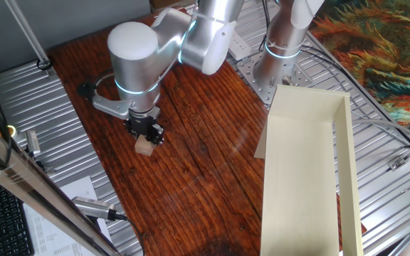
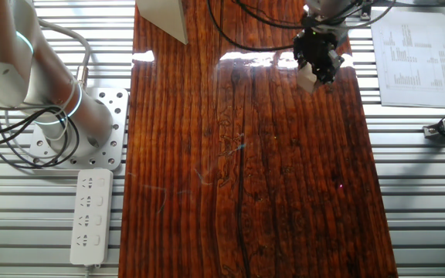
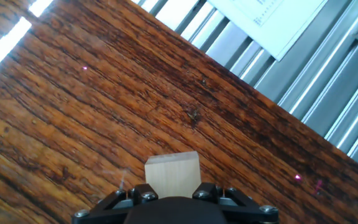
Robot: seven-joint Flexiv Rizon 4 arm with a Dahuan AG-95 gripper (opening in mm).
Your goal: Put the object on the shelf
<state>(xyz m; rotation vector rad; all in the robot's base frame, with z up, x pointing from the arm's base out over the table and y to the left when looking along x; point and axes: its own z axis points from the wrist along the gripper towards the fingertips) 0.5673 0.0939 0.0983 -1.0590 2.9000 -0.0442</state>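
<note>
I take the shelf [image 1: 301, 178] as my landmark, the long cream board with thin raised walls that lies on one side of the dark wooden tabletop [image 1: 205, 163]. My arm [image 1: 155, 50] reaches well away from the shelf, toward the opposite edge of the tabletop, beside the metal rails and a printed sheet [image 2: 412, 54]. At its end the gripper [image 1: 145, 135] points down, and the object [image 1: 144, 146], a small pale wooden cube, sits directly under its black fingers and seems to be between them. In the hand view the cube shows just in front of the gripper body, its lower part hidden by it. The fingers look drawn narrow around the cube, and they press on it already, and the cube is lifted clear of the tabletop. I judge the cube to be light, stiff and not fragile; its plain smooth faces may slip a little, so two opposite flat faces, near their middle, are the good place to hold. Because it is about as wide as the fingers, a hold off the middle could let it turn.
</note>
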